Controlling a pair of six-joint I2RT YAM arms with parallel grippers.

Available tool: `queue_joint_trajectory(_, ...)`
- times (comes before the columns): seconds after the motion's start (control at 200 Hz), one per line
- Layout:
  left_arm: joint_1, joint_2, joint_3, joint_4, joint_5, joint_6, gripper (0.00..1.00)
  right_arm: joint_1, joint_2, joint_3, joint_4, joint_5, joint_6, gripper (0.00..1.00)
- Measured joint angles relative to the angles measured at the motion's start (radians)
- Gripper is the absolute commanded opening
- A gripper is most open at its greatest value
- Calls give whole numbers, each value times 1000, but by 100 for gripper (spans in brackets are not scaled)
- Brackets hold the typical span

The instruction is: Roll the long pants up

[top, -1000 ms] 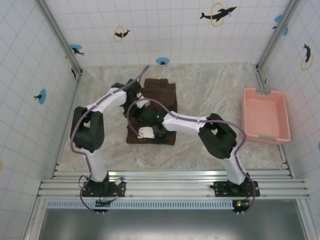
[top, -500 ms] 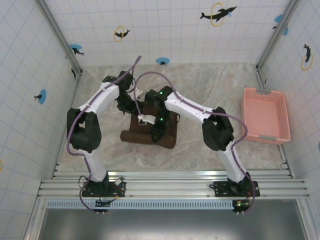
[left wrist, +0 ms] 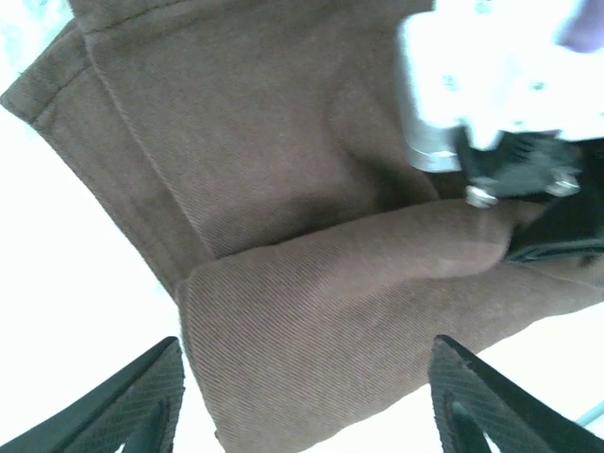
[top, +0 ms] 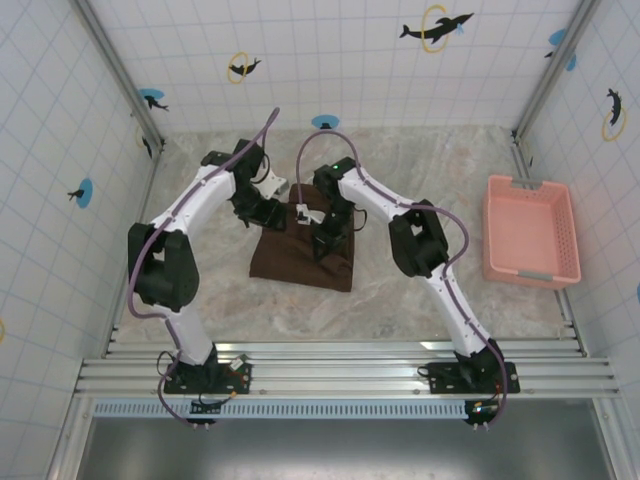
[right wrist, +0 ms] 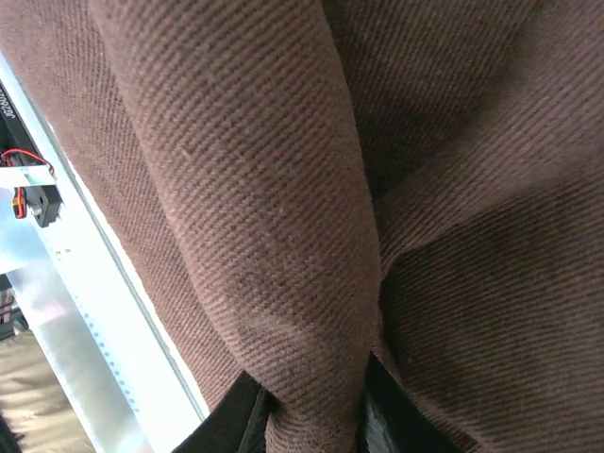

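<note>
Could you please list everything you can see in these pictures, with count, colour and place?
long pants: one, dark brown, folded at the middle of the table
basket: one, pink, at the right edge of the table
table: one, beige marble pattern, under everything
dolphin stickers: several, dark on blue or with yellow rings, on the white tiled walls
rails: one set, silver, along the near edge
left arm: one, white and black, reaching to the pants' left edge
right arm: one, white and black, reaching to the pants' middle
left gripper: one, black, open over the pants
right gripper: one, black, pinching a fold of the pants
</note>
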Motion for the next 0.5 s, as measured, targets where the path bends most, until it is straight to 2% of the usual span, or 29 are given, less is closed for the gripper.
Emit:
queue_joint_trajectory(0.085,-24,-12,-24,2,8,-3,64,-1,10,11,-3,2,6,27)
queue_joint_trajectory(0.235,-65,-13,-131,39,51,-50,62,-3,17,52,1,51,22,45)
queue_joint_trajectory(0.36,-66,11,-212,77,85,-98,62,-3,8,80,50,158,39,60)
queue_joint_trajectory(0.5,-66,69,-216,121,101,-130,61,-3,-41,89,111,325,50,62)
